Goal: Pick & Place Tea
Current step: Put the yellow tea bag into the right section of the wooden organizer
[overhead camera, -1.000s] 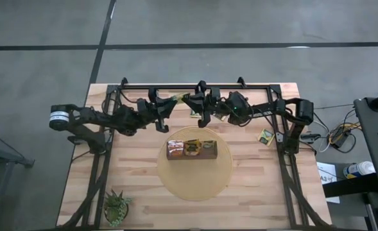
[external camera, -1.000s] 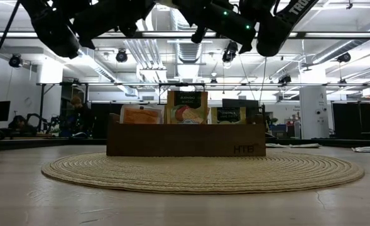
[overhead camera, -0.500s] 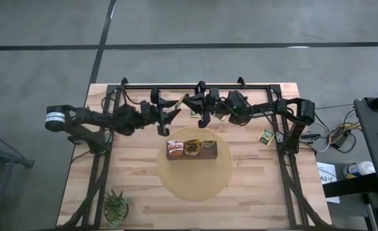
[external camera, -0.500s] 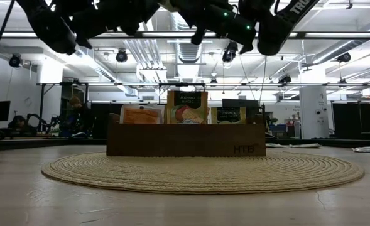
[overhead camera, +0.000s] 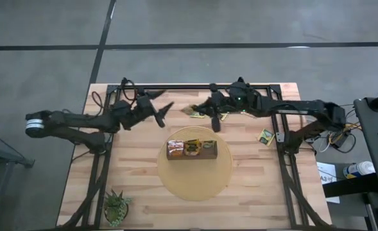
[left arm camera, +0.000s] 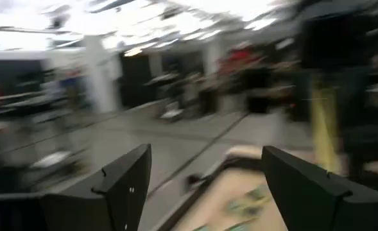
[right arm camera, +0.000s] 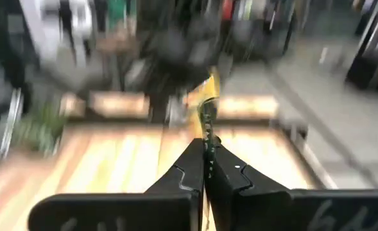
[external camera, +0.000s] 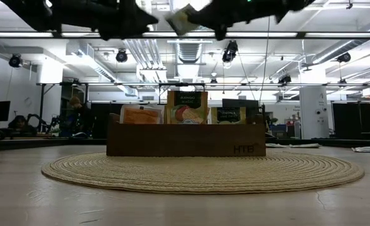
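One camera looks straight down on the whole worktop (overhead camera: pixel 253 186). Another sits at worktop level, facing the room. Both share the round mat (overhead camera: pixel 195 179) and box (overhead camera: pixel 192 149). Wrist cameras look forward.

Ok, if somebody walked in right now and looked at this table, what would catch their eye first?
Probably the two dark arms raised over the table's far side: the right gripper pinches a tea sachet edge-on, while the left gripper gapes open and empty. Below them, the long wooden box of colourful sachets sits on a round woven mat at mid-table.
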